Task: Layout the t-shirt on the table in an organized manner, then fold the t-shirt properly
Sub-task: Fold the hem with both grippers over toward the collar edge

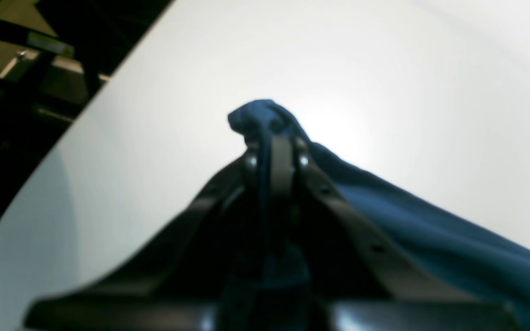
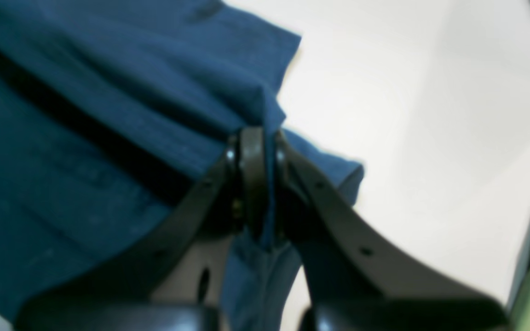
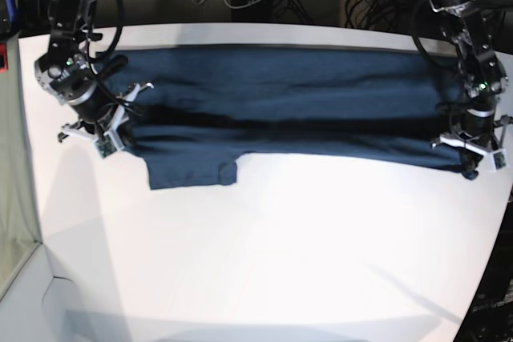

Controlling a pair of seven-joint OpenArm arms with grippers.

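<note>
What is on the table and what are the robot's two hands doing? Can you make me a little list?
cloth: t-shirt, dark blue, stretched sideways between the two arms
surface: table, white
left gripper: shut on a bunched edge of the t-shirt
right gripper: shut on the t-shirt's other end
sleeve: one hangs toward the front of the table near the right gripper
folding: not finished

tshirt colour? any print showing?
Dark navy t-shirt, plain; no print shows. Base view is clearest.
</note>
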